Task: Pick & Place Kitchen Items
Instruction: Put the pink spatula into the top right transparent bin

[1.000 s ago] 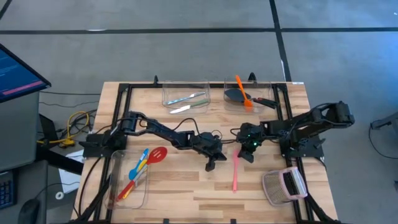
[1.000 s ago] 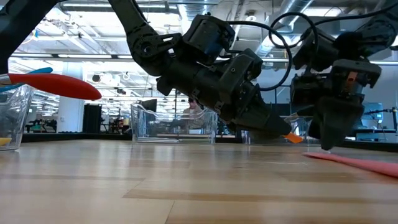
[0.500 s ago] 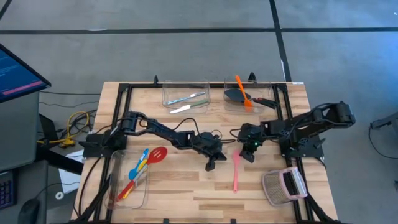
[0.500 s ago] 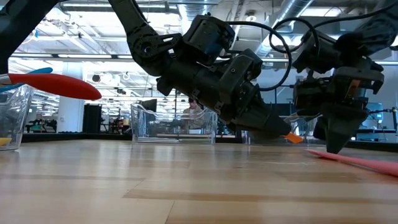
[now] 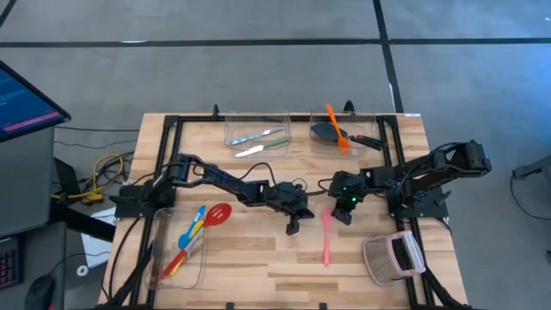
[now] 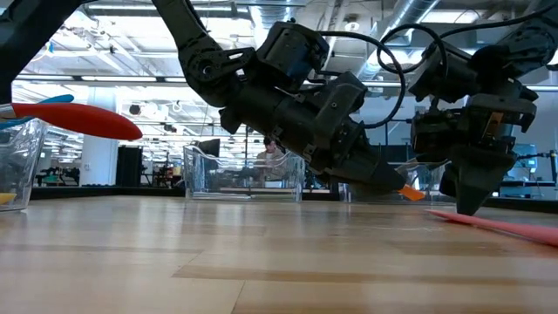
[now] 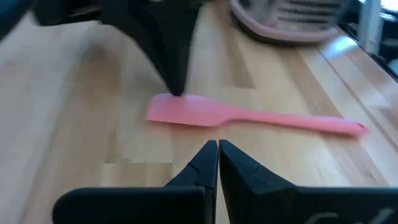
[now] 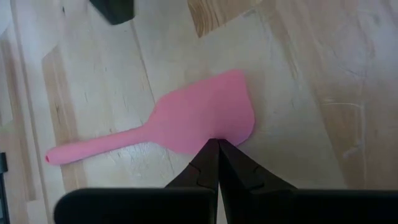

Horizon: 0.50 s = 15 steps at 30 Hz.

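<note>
This is a robotics lab in a large open industrial hall, not a home kitchen. The wooden bench [image 5: 258,258] carries a black metal frame [image 5: 172,125] and stands on a bare grey concrete floor [image 5: 215,69], with a monitor [image 5: 26,99] and loose yellow cables [image 5: 108,168] beside it. Behind the bench, exposed ceiling ducts [image 6: 366,17] and rows of strip lights [image 6: 96,61] run over distant workstations.

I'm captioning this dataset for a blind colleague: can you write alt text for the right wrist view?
A pink spatula lies flat on the pale wooden table, blade toward the camera. The right gripper, jaws shut, has its tips at the blade's near edge. The dark tip of the left gripper shows at the far edge.
</note>
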Each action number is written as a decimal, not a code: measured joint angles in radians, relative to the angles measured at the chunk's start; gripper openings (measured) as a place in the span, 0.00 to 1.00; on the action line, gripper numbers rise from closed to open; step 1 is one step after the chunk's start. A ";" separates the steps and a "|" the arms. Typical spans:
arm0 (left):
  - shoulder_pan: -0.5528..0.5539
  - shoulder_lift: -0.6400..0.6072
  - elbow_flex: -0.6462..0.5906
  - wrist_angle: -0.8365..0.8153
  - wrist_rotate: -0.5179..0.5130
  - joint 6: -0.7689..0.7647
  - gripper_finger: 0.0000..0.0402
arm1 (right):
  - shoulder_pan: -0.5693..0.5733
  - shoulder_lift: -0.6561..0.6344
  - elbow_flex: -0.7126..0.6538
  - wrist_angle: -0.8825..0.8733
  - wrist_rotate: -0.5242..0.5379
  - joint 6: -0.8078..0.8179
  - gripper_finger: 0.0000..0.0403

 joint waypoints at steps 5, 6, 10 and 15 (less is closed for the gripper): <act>0.001 0.000 0.000 0.020 -0.136 -0.233 0.03 | 0.002 0.000 0.000 0.001 0.002 0.008 0.00; 0.002 0.000 0.000 0.019 -0.156 -0.285 0.04 | 0.006 0.001 0.000 0.001 0.005 0.008 0.00; 0.007 0.000 0.000 0.020 -0.167 -0.439 0.10 | 0.022 0.001 0.000 0.001 0.022 0.007 0.00; 0.003 0.000 0.000 0.029 -0.168 -0.541 0.18 | 0.043 0.000 0.000 0.003 0.046 0.001 0.00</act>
